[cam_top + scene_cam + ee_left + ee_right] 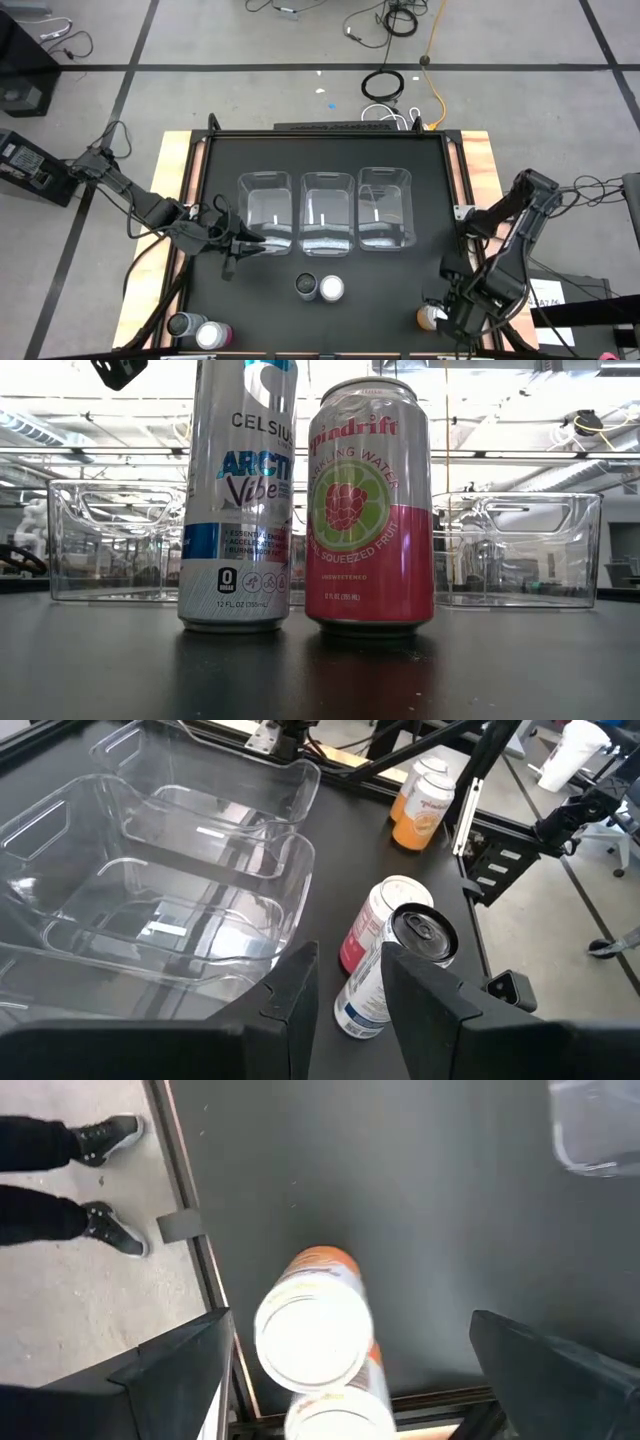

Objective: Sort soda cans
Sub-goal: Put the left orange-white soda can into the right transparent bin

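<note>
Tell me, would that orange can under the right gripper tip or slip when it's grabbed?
The orange can stands upright on a narrow base, so an off-centre nudge could probably tip it, then it would roll. Its smooth round wall looks slippery. The right gripper hangs wide open above it.

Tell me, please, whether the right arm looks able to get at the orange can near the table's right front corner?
Probably yes: the right pincer hangs open just above the orange can, fingers either side, nothing between. A second can crowds one side.

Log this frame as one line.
left gripper: empty, by bins | right gripper: open over orange can | bins empty
</note>
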Motion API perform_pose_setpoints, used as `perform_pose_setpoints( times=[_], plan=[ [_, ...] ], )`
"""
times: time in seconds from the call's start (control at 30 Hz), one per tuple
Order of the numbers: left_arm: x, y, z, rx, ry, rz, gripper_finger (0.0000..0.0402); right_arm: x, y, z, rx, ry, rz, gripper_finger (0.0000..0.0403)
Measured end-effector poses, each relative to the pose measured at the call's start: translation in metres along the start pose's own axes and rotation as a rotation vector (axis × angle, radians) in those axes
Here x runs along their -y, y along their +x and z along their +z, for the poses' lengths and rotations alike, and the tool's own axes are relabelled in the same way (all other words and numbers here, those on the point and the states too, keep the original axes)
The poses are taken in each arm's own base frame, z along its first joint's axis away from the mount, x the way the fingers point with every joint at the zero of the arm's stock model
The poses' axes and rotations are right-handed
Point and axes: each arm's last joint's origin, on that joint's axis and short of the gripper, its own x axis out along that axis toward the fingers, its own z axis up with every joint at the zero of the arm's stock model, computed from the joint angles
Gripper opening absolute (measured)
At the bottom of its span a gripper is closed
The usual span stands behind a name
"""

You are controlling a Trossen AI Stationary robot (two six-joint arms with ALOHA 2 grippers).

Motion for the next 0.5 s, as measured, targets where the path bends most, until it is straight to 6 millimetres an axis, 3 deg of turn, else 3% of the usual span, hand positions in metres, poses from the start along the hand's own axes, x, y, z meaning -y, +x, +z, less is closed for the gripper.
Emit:
perform_pose_setpoints(
  times=[0.5],
  plan=[
    [0.0,0.0,0.0,0.001,0.0,0.0,0.0121,-0.031,0.042,-0.015,-0.103,-0.096,-0.073,0.04]
  ],
)
